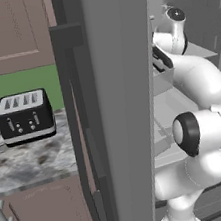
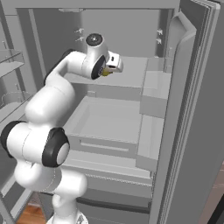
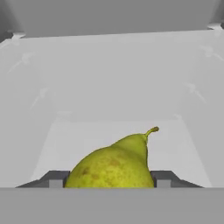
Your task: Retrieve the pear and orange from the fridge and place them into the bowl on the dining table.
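From the left base view, you see the fridge (image 1: 122, 105) door edge-on, the arm reaching past it into the open compartment; a black toaster (image 1: 24, 117) sits on the marbled counter (image 1: 34, 162) to the left.

Over in the right base view, your arm stretches across the grey shelves toward the back of the fridge, and a small yellow-green patch of the pear (image 2: 106, 73) shows just beside the hand, under the wrist.

Looking along the gripper (image 3: 109, 181) in the hand view, you find the pear held above a pale shelf, stem up and to the right, directly between the two dark fingertips (image 3: 56, 179). Both tips sit right against its sides, holding it.
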